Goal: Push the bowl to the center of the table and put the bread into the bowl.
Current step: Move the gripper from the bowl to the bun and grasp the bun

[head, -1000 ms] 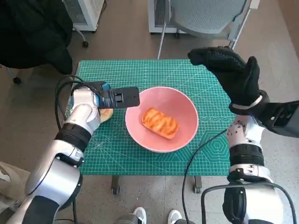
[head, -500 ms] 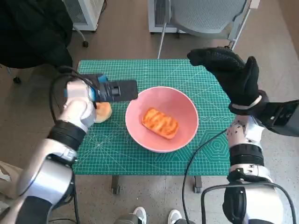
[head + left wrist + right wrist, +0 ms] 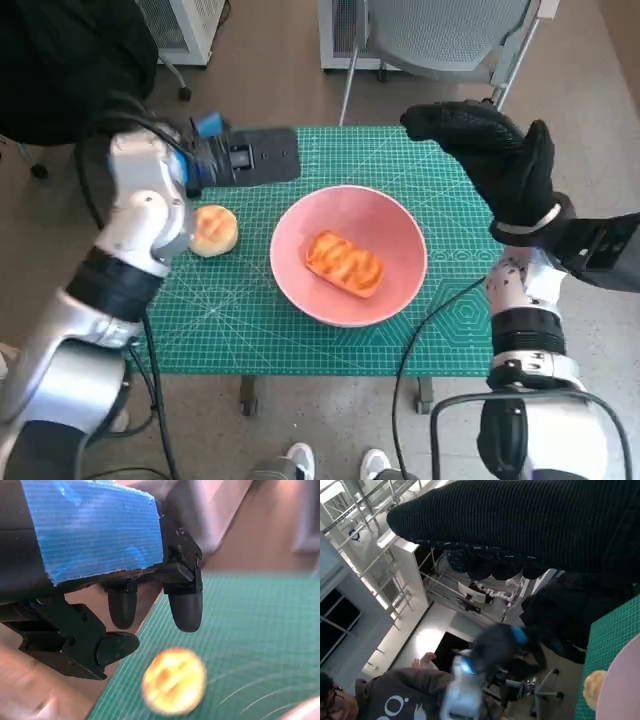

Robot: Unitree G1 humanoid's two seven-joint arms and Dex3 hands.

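Observation:
The pink bowl [image 3: 390,222] stands at the middle of the green mat [image 3: 300,335] with a striped oblong bread [image 3: 344,263] lying in it. A round bun [image 3: 213,230] lies on the mat left of the bowl, apart from its rim. My left hand [image 3: 245,157] hovers above the mat's back-left part, beyond the bun, holding nothing. In the left wrist view its fingers [image 3: 185,610] hang apart over the bun [image 3: 174,681]. My gloved right hand [image 3: 490,160] is raised over the back right of the mat, fingers spread and empty.
A grey chair [image 3: 440,35] stands behind the table and a dark coat [image 3: 70,70] lies at the back left. Shoes [image 3: 300,462] show at the front edge. The right wrist view shows a person [image 3: 395,700] seated nearby and the bowl's rim [image 3: 620,685].
My left hand has lifted off the round bun and moved back and up; the bun now lies uncovered on the mat. Bowl, oblong bread and right hand have stayed put.

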